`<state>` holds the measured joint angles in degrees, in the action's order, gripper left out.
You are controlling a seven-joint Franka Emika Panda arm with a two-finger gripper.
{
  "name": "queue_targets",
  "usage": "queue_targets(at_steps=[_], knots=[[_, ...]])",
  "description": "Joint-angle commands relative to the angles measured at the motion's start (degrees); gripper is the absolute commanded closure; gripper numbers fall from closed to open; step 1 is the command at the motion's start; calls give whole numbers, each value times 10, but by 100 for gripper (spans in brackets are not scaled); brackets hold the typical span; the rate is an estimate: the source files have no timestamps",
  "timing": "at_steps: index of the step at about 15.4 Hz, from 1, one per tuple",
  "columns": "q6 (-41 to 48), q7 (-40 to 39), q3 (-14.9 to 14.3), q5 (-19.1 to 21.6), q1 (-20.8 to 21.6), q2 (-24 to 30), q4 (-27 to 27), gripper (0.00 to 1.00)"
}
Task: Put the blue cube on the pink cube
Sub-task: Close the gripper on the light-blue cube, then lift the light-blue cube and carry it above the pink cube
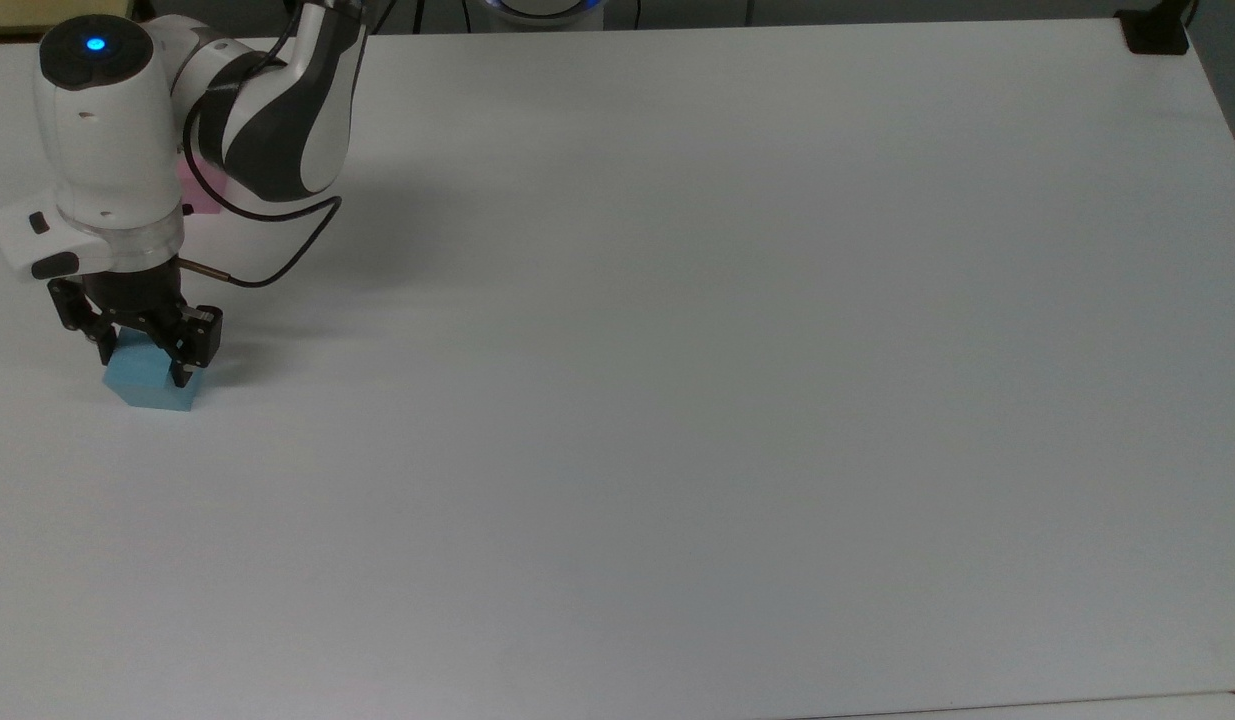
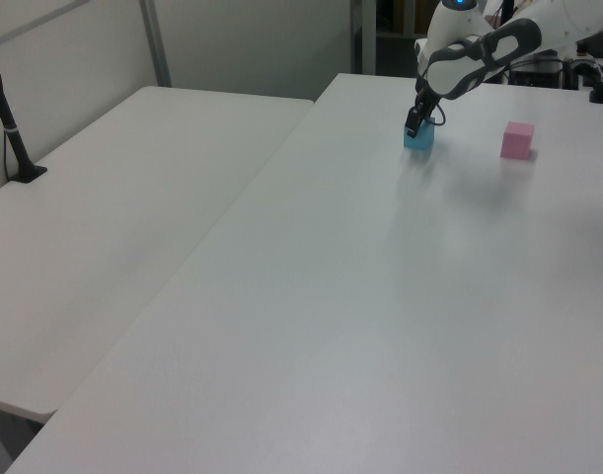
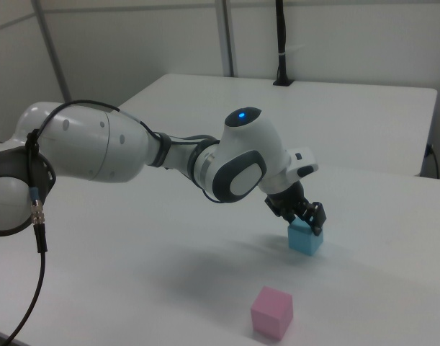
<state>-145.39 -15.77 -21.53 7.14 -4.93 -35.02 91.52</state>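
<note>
Straddling the blue cube, your end effector has one finger on each side of it, and the cube sits on the white tabletop near the top view's left edge. The fingers are apart with the cube between them. They look close to its side faces, but you cannot confirm from these views that they press on it. Judging by this pose, you are at the grasp step: the wrist points down so the fingers can close on two opposite faces, which should keep the cube level for stacking.

In the right view, the end effector covers the cube's upper edge, and the blue cube appears to rest flat on the tabletop. The pink cube stands on its own, well apart, nearer the camera in the right view. In the left view, the pink cube lies toward the left view's right of the blue cube.

In the top view, the arm's white and dark housing hides most of the pink cube, leaving a small pink patch. The fingertips merge with the cube's shadowed side, so contact is hard to judge. The blue cube's top face is mostly covered.
</note>
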Motion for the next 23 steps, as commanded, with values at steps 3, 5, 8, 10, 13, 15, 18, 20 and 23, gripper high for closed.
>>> queue_targets(at_steps=[3,5,8,10,13,15,18,20,23], knots=[[28,-29,-2,57,4,85,31,89],[116,-86,-5,57,-9,149,51,89],[197,-156,-21,58,-19,236,94,87],[197,-169,-31,57,-17,281,139,86],[198,-182,-53,50,-4,316,182,86],[198,-189,-62,42,3,324,198,86],[194,-197,-69,-10,4,325,226,86],[190,-199,-78,-51,11,327,243,86],[172,-214,-111,-85,32,329,254,86]])
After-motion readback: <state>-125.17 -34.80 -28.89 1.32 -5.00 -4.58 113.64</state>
